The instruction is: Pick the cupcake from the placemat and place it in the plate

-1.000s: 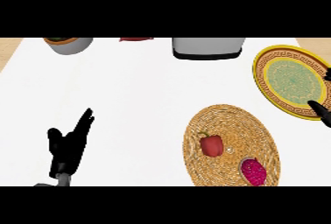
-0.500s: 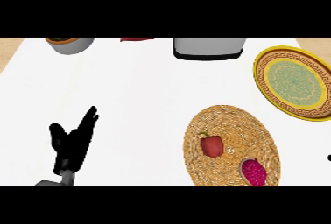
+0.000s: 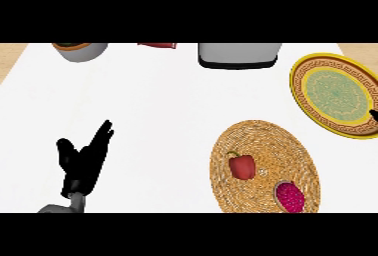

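Observation:
A pink cupcake (image 3: 289, 196) sits on the near right part of a round woven placemat (image 3: 258, 137). A red bell pepper (image 3: 242, 166) stands on the same mat, left of the cupcake. The yellow plate (image 3: 336, 95) with a green centre lies beyond the mat at the right edge and holds nothing. My left hand (image 3: 83, 162) rests open at the lower left, fingers pointing up, far from the mat. Only a dark tip of my right hand (image 3: 374, 116) shows at the right edge, beside the plate's near rim.
A grey pot (image 3: 238, 54) stands at the back, centre right. A grey bowl (image 3: 80, 50) is at the back left, and a red item (image 3: 157, 45) lies between them. Wood shows at both back corners beyond the white counter.
The dark tip of my right hand dropped lower along the right edge, then came back up beside the plate. My left hand has hardly moved. Cupcake and pepper stay put.

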`<state>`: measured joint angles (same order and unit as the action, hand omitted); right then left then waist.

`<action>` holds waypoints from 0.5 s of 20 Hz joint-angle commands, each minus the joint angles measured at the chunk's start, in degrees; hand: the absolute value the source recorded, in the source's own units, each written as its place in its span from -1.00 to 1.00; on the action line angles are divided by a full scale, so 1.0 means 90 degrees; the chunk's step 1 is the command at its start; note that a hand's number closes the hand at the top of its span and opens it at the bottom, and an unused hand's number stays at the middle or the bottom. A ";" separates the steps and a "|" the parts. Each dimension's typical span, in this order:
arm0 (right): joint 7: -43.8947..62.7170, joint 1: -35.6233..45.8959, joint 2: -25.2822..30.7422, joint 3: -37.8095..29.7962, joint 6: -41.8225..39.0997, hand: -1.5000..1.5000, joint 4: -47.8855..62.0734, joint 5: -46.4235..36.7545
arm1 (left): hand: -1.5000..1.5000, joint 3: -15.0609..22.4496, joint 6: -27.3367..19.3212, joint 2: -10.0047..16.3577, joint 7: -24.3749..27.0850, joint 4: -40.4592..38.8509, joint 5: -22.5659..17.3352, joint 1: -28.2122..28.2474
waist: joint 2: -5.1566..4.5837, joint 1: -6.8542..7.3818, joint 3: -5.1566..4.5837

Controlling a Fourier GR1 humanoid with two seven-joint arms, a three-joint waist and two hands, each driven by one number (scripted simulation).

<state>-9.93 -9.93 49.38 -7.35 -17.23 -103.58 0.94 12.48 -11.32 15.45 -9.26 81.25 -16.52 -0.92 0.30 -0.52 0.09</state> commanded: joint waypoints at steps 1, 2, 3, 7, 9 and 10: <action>0.1071 0.0072 -0.0172 0.0708 0.0171 -1.00 -0.0737 -0.0769 | 0.00 0.0115 -0.0046 -0.0135 -0.0276 0.0049 0.0069 -0.0039 | -0.0031 0.0069 -0.0016; 0.1295 -0.0175 -0.0159 0.0527 0.0008 -1.00 -0.1060 -0.0622 | 0.00 0.0245 -0.0134 -0.0112 -0.0355 0.0450 0.0191 0.0290 | -0.0014 0.0044 -0.0014; 0.1412 -0.0340 -0.0449 0.0736 0.0291 -1.00 -0.1319 -0.0970 | 0.00 0.0130 0.0126 0.0003 -0.0274 0.0580 -0.0020 0.0555 | -0.0012 0.0050 -0.0014; 0.1793 -0.0107 -0.0825 0.0967 0.0058 -1.00 -0.1342 -0.1516 | 0.00 -0.0051 0.0258 -0.0300 0.0014 -0.0166 0.0125 0.0017 | -0.0032 0.0034 -0.0013; 0.2014 -0.0161 -0.1103 0.1289 0.0207 -1.00 -0.1593 -0.1987 | 0.00 -0.0017 0.0146 -0.0182 -0.0606 0.0249 0.0184 -0.0016 | -0.0028 0.0041 -0.0011; 0.1966 -0.0391 -0.1228 0.1537 0.0357 -1.00 -0.1506 -0.2341 | 0.00 0.0198 0.0062 -0.0360 -0.0132 0.0230 0.0365 0.0438 | -0.0026 0.0048 -0.0010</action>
<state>5.35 -11.63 41.81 2.59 -15.36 -115.60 -13.48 12.65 -10.48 13.79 -10.65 83.44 -14.80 0.52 0.24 -0.11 0.13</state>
